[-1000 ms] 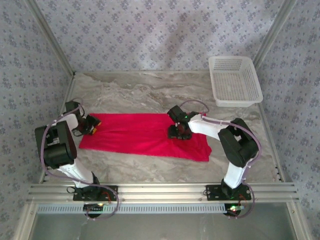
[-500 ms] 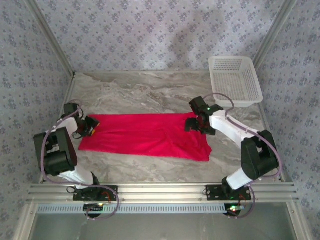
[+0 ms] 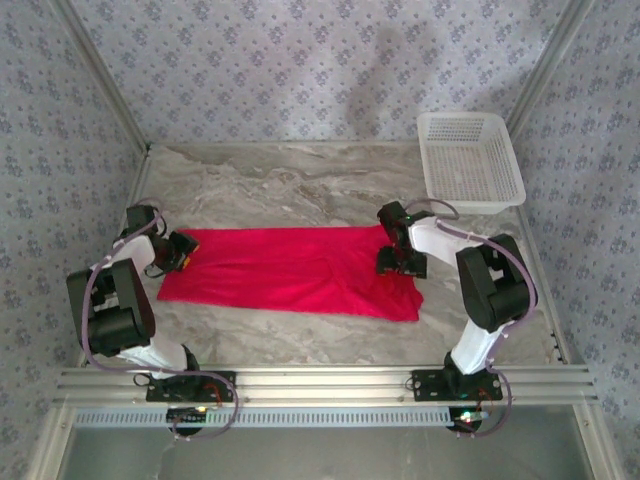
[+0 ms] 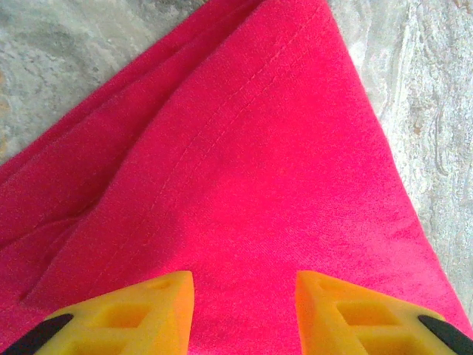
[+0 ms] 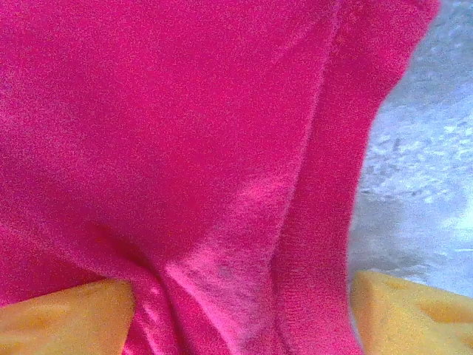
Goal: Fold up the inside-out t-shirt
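Left hand (image 4: 244, 310): the yellow fingers stand apart, low over the left end of the bright red, soft fabric t-shirt (image 3: 290, 270). The cloth between them lies flat, and nothing looks pinched.

Right hand (image 5: 236, 318): the fingers stand wide apart, straddling a raised ridge of the red cloth at the shirt's right end, close to its edge. They do not look closed on it.

T-shirt: it lies crosswise on the grey marbled counter (image 3: 300, 190) as one long, flat band, from the left hand to just past the right hand. No sleeve sticks out in the top view. In the left wrist view, layered edges and a stitch line run along the cloth.

Done so far: judging by the narrow band shape and the stacked edges, the lengthwise folding appears finished, with the sleeves tucked in.

Left to do: the band looks too long to count as folded, so the ends probably need to be brought over toward the middle for a compact packet. With a hand at each end, that step seems to be starting, though no end is lifted yet.

Inside-out or not: cannot tell from the cloth.

Beyond: a white plastic lattice basket (image 3: 468, 165) sits at the far right corner, well apart from the shirt.
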You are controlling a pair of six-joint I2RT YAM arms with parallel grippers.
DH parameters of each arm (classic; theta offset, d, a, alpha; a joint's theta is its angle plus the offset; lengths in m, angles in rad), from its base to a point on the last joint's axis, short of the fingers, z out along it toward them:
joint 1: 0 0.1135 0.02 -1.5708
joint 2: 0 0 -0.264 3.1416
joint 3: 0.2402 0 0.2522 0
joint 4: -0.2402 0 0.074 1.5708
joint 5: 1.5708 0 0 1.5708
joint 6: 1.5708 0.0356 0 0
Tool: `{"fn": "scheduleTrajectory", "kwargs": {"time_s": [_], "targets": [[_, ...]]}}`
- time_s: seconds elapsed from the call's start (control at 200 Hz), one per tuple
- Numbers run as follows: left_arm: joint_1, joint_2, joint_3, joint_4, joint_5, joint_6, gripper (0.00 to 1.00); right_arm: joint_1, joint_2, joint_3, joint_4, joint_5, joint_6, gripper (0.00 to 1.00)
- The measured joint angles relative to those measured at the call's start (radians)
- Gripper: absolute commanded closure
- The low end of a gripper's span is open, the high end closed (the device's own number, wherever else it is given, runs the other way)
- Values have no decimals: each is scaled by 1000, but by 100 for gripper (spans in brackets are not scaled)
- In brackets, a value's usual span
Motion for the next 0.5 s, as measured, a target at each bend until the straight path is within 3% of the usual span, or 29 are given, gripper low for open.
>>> {"fn": "scheduleTrajectory", "kwargs": {"time_s": [0.175,0.3,0.425,0.5], "targets": [[0,-2,0,-2,0,0,60,11,4,2,29,-21,-13,65],[-5,-5,-2,-3,0,0,61,12,8,2,39,-26,-23,74],[-20,-24,-26,-3,0,-1,61,6,8,2,36,-23,-36,100],[-39,-45,-47,-2,-1,-6,61,0,5,3,34,-26,-35,100]]}}
